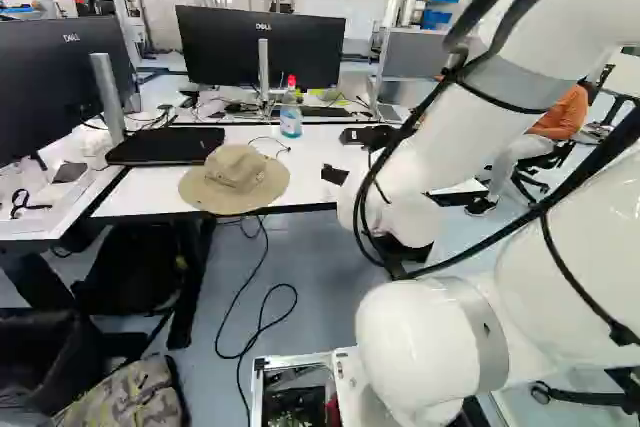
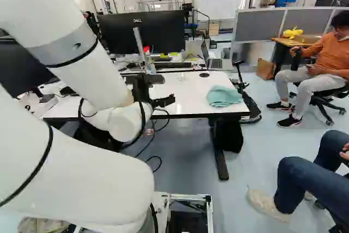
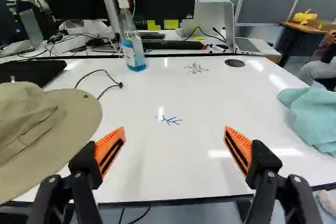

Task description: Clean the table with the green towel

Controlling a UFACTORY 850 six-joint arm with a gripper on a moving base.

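The crumpled pale-green cloth towel (image 2: 223,96) lies on the glossy white rectangular table (image 3: 157,174), near its right end. The black two-fingered gripper (image 3: 174,132) is spread wide and empty, well apart from the towel, facing the small blue pen marks (image 3: 169,120). The step in hand looks to be fetching the towel: best to swing right, centre over its thickest fold, lower until the orange pads straddle it just above the tabletop, then close firmly. Wiping should press flat and lightly, cloth leading, over the blue marks and the thin dark scribble (image 3: 196,69) beyond, clear of the tan brimmed fabric hat (image 3: 68,124) and the clear red-topped plastic bottle (image 3: 131,40).
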